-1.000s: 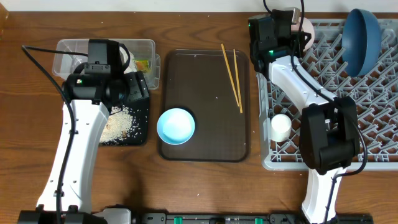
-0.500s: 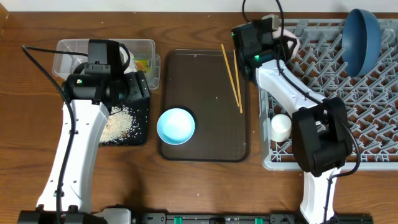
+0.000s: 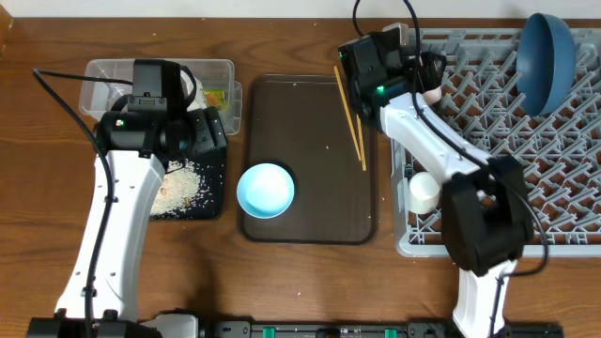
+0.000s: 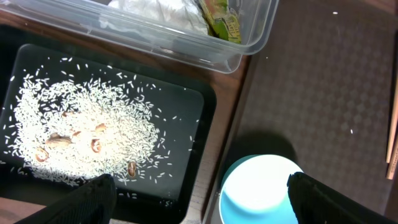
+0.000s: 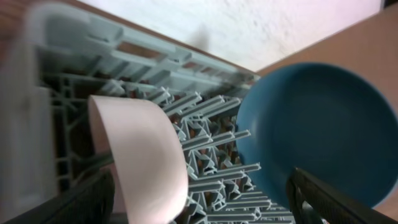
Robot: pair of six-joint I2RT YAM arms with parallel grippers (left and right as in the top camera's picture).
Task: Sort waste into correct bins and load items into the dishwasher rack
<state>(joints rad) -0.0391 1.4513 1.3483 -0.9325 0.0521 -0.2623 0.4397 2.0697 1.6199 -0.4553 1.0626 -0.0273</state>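
Observation:
The light blue bowl (image 3: 266, 191) sits at the near left of the brown tray, and the chopsticks (image 3: 352, 117) lie at its far right. My left gripper (image 4: 199, 199) hovers open, empty, above the black tray (image 4: 186, 106) and the bowl (image 4: 261, 190). Rice scraps (image 4: 81, 130) cover the black tray. The tissue (image 4: 155, 12) and wrapper (image 4: 221, 15) lie in the clear tub (image 4: 249, 46). In the dishwasher rack (image 3: 563, 188) stand the dark blue plate (image 5: 317, 130), the white-pinkish bowl (image 5: 140, 162) on edge, and the white cup (image 3: 423, 192). My right gripper (image 5: 199, 199) is open at the rack's far left, and the pinkish bowl stands free between its fingers.
The brown serving tray (image 3: 310, 160) lies between the two bins on the left and the rack on the right. Bare wooden table (image 3: 38, 207) runs along the left side and the front edge.
My right gripper has opened and let go of the white-pinkish bowl, which now stands in the rack. That wrist has drawn back to the left. The left arm has not moved.

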